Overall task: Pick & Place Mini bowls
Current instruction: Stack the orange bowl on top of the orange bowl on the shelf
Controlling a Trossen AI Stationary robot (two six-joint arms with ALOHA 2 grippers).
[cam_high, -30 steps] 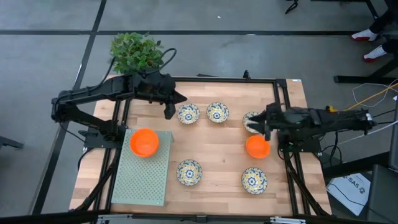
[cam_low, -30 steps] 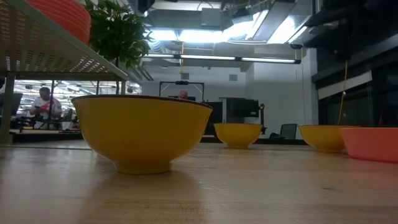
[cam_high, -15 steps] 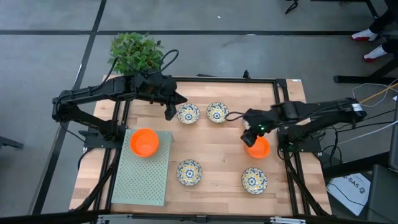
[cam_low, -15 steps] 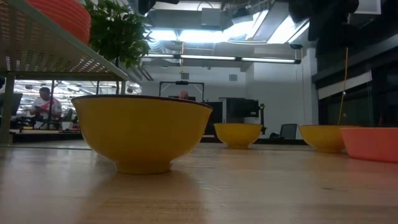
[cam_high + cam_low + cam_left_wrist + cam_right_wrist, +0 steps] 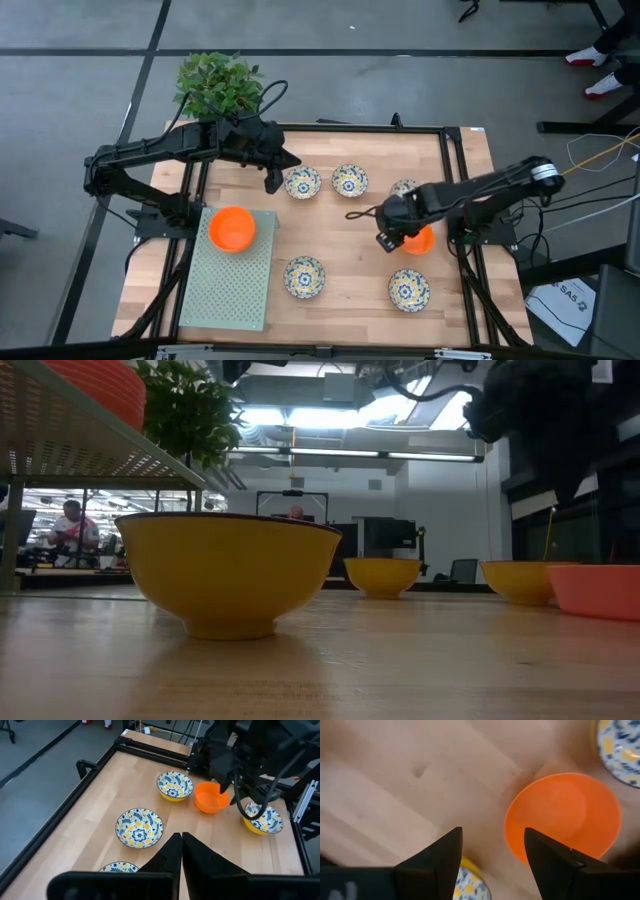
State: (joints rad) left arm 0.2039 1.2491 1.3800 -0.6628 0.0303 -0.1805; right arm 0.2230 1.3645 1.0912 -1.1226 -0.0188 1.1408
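I have right gripper [image 5: 390,240] just beside orange bowl [image 5: 418,238], fingers half open, empty, bowl rim near one fingertip [image 5: 555,865] — lining up for rim pinch, I judge. Arm stretched low toward table centre. Left gripper [image 5: 180,851] pinched closed, empty, parked above patterned bowl [image 5: 302,183], waiting

Five small round white bowls with blue-and-yellow floral pattern [image 5: 303,183] sit on the wooden surface [image 5: 350,250]. Two plain bright orange bowls [image 5: 232,228] are there, one on the perforated green mat [image 5: 226,290]. One leafy green plant [image 5: 217,84] stands behind the mat.
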